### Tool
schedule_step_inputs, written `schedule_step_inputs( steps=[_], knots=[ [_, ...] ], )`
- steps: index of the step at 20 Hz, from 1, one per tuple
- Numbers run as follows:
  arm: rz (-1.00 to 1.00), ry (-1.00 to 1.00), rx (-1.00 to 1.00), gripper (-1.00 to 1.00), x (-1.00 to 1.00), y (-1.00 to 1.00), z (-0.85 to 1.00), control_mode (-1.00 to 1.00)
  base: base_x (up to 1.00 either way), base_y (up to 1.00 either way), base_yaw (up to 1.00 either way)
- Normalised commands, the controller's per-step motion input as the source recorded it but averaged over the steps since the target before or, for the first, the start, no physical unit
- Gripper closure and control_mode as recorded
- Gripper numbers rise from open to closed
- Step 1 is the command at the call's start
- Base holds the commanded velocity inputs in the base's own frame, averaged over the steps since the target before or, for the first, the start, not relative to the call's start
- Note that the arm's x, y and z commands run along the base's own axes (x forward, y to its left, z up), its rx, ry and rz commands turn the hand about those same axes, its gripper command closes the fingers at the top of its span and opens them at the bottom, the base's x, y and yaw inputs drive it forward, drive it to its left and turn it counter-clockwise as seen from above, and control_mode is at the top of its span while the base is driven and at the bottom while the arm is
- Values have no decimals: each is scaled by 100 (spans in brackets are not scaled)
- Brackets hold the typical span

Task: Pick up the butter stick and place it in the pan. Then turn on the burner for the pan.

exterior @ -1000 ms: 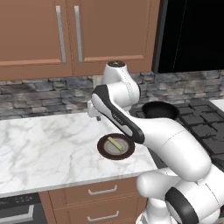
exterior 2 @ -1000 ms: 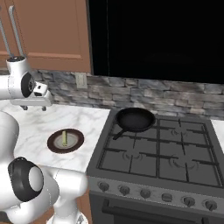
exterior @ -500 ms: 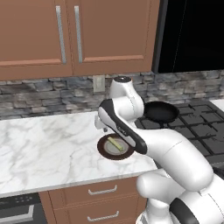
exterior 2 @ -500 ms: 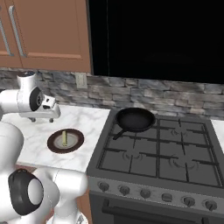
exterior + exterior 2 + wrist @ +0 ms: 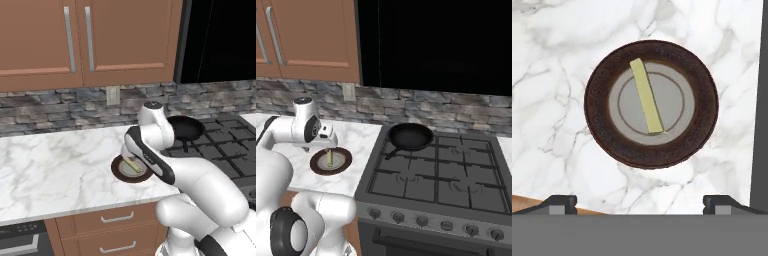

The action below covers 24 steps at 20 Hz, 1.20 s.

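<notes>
Nothing of the task looks done yet: the thin pale-yellow butter stick (image 5: 646, 97) lies untouched on the brown-rimmed round plate with grey centre (image 5: 600, 120), at the centre of the hand view, while the small black frying pan (image 5: 410, 136) sits empty on the dark grey stovetop (image 5: 436, 185). Pickup, placing and lighting the burner all remain. The two-finger gripper (image 5: 640, 202) hovers above the plate, jaws spread fully wide, holding and touching nothing.

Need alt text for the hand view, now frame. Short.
Looking straight down from the hand: a pale-yellow butter stick lies diagonally across the grey centre of a round, dark-brown-rimmed plate on a white marble counter. The open tool's two dark fingertips rise at the bottom edge, above the plate and not touching it.
</notes>
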Motion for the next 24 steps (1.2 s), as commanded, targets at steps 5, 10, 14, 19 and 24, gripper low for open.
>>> schedule_step_inputs(
  steps=[5, 10, 14, 19, 24],
  knots=[
    [2, 5, 0, -100, 35, -2, -43, -100, 0, 0, 0],
    [3, 0, 0, -100, 37, 0, -40, -100, 0, 0, 0],
    [1, 0, -1, -100, 28, 0, -30, -100, 0, 0, 0],
    [0, 0, -3, -100, 24, 9, -23, -100, 0, 0, 0],
    [0, 0, -3, -100, 21, 5, -20, -100, 0, 0, 0]
  ],
)
